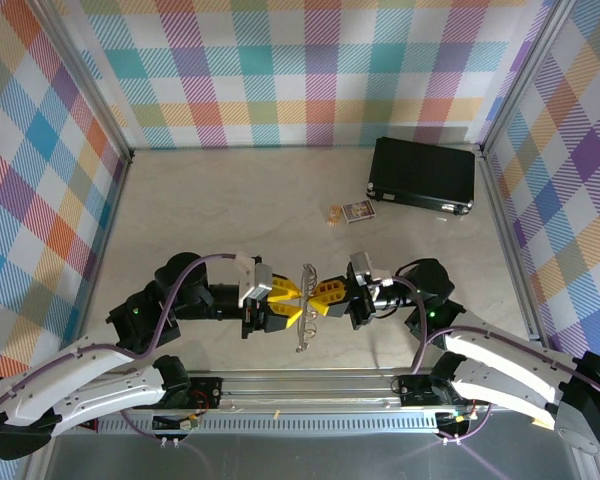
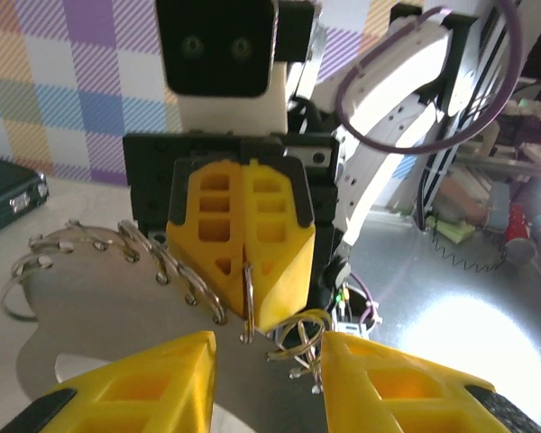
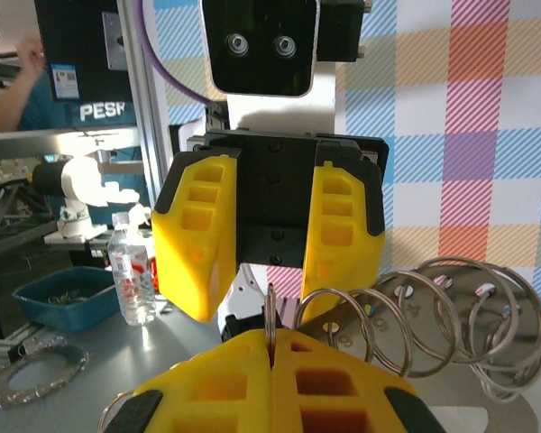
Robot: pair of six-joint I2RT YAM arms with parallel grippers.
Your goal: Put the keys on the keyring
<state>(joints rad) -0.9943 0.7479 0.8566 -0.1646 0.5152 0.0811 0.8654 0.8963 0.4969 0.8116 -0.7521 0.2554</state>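
Right gripper (image 3: 271,350) pinched shut on the keyring (image 3: 433,307), gripping its thin edge.
Facing it, the left gripper (image 2: 269,347) stood part open and empty, one loop lying between its jaws; closing squarely on that loop, with the right grip steady, seemed soundest.

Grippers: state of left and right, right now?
Left gripper: open, at the keyring, not gripping it.
Right gripper: shut on the keyring.
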